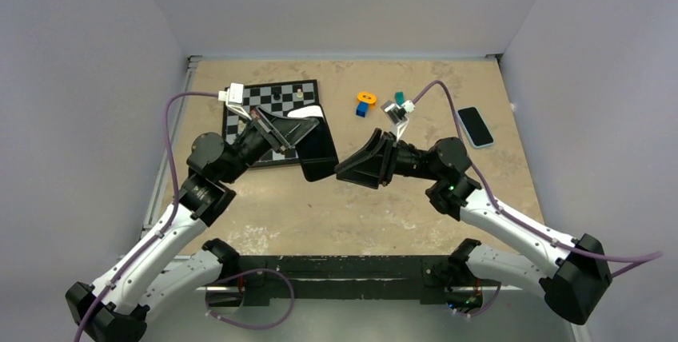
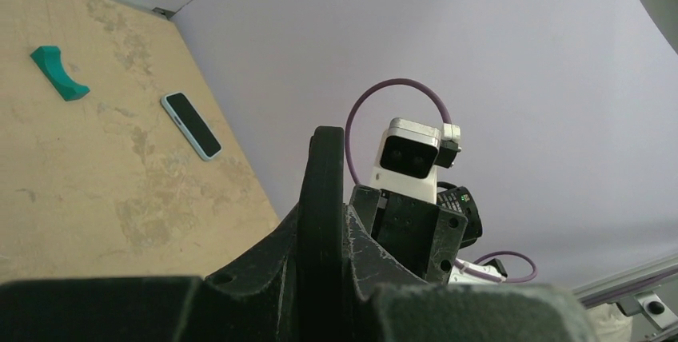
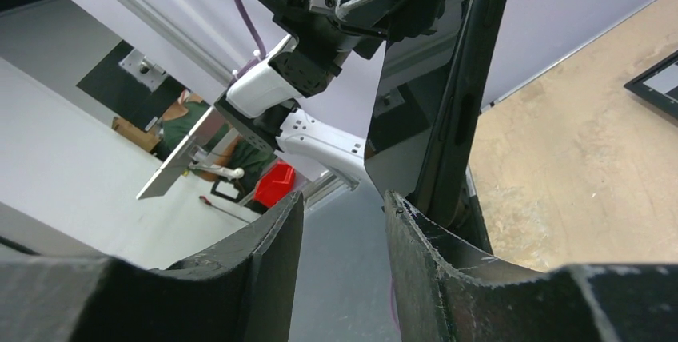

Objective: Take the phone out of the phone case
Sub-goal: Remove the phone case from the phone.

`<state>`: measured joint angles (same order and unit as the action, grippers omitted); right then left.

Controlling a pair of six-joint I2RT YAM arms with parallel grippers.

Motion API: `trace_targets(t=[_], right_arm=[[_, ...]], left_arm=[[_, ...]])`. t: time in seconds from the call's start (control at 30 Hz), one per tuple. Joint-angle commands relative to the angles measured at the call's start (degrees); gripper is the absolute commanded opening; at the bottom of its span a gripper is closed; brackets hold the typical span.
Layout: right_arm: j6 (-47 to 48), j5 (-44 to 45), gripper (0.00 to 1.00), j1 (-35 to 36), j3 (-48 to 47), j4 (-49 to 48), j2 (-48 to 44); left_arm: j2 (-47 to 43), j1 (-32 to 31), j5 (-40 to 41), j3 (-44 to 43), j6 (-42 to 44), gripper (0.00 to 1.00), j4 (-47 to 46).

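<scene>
- The left end effector (image 1: 297, 136) is pinched on the black cased phone (image 1: 320, 154), gripping it by one end over the near right corner of the chessboard (image 1: 264, 102).
- In the right wrist view the black cased phone (image 3: 416, 94) hangs edge-on, with its glossy face turned to the left of the frame.
- The right end effector (image 1: 345, 168) sits just right of the chessboard with its fingers spread. One finger (image 3: 436, 254) is at the phone's lower end and nothing is pinched between them.
- A light-blue phone (image 1: 475, 126) lies flat on the tabletop (image 1: 320, 214), well to the right of the chessboard.
- A teal block (image 1: 399, 97) and orange and blue pieces (image 1: 365, 103) lie to the right of the chessboard, between it and the light-blue phone.
</scene>
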<state>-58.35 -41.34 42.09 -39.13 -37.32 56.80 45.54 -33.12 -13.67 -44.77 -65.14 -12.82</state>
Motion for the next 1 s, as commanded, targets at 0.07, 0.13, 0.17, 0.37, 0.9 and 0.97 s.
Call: trace_targets(t=[0.07,0.13,0.17,0.37,0.9,0.97], right_arm=[[0.3,0.6,0.47,0.6,0.6,-1.7,2.7],[0.9,0.7,0.47,0.6,0.7,-1.0,2.0],[1.3,0.8,0.47,0.6,0.5,-0.7,1.3],[5.1,3.1,0.53,0.6,0.0,6.6,-4.1],[2.6,1.8,0.52,0.6,0.1,1.0,-1.8],[2.5,1.6,0.52,0.6,0.1,0.8,-1.8]], left_arm=[[-1.8,-0.1,-0.6,-0.4,-2.7,0.0,-8.5],[-2.4,-0.1,-0.2,-0.5,-2.1,0.0,-7.6],[-2.7,-0.1,0.1,-0.5,-1.8,0.0,-6.9],[-3.6,0.0,1.2,-0.4,-1.2,0.0,-5.6],[-1.7,0.0,-1.4,0.1,-3.4,0.0,-8.5],[-1.3,-0.1,-1.6,0.1,-3.7,0.0,-8.7]])
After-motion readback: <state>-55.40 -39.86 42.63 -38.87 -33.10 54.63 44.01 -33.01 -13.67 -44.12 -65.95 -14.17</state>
